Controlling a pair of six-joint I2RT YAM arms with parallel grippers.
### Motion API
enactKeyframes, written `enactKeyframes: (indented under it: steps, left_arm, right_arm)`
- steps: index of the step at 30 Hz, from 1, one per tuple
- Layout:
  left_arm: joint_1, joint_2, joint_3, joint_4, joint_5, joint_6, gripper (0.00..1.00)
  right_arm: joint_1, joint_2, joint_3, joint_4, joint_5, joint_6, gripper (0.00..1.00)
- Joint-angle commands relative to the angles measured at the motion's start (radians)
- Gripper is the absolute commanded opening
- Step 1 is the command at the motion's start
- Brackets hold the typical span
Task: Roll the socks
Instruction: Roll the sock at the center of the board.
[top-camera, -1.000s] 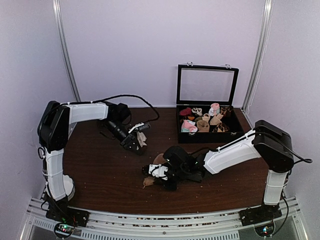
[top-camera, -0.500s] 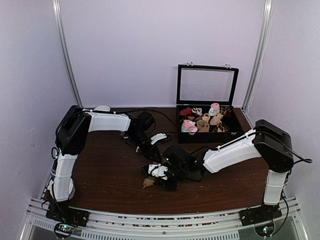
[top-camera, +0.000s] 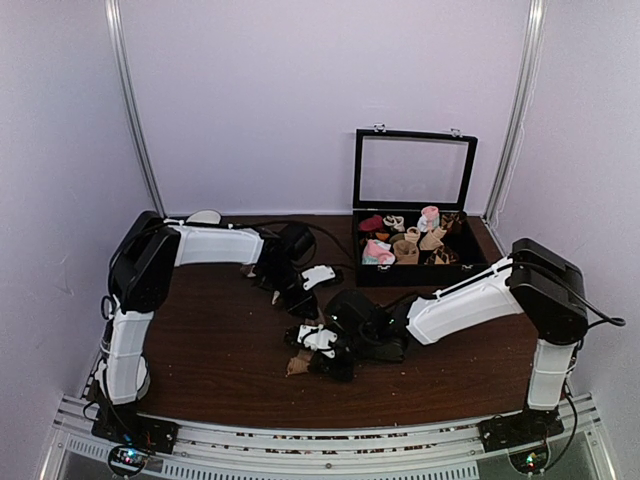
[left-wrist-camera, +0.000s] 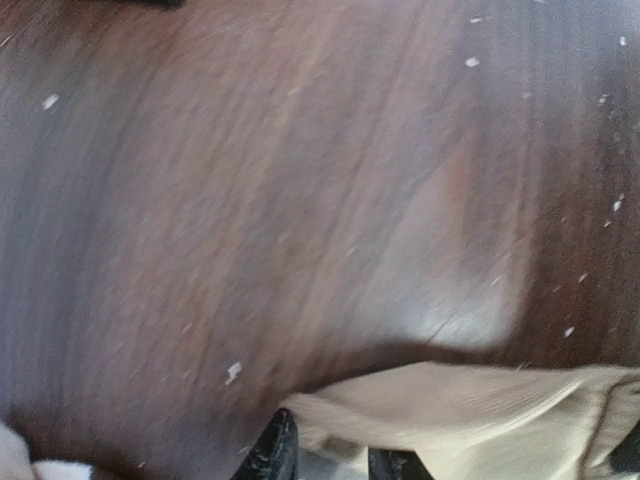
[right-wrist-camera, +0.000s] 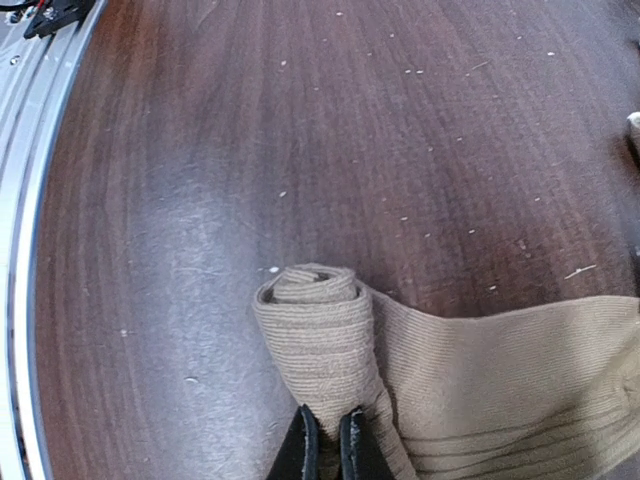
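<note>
Left gripper, front-left of the black case: I see its jaws part open at a tan sock on the table. Right gripper, farther front of the case: jaws clamped on the same sock at its rolled end, the rest lying flat.

Left wrist view motion-blurred, with glare on the table.

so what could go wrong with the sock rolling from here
1. The right gripper pinches only one edge of the roll, and the unrolled tail lies flat beside it; a slip could let the coil unwind.
2. Tan fabric sits at the left gripper in a blurred view, hold unclear; it might drop.
3. Seen from above, both grippers sit close together, so they could bump.
</note>
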Motion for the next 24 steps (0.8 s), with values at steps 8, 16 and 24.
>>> enactKeyframes:
  steps: [8,16,24]
  left_arm:
    - [0.053,-0.08,-0.107,0.043,0.039,0.017,0.33]
    - [0.115,-0.161,-0.058,0.013,0.145,0.0,0.34]
    - [0.131,-0.408,-0.325,0.055,0.34,0.223,0.34]
  right_arm:
    - [-0.043,0.092,0.001,-0.242,-0.221,0.109,0.0]
    - [-0.16,0.155,0.005,-0.229,-0.38,0.201,0.0]
    - [-0.245,0.243,0.0,-0.24,-0.377,0.276,0.0]
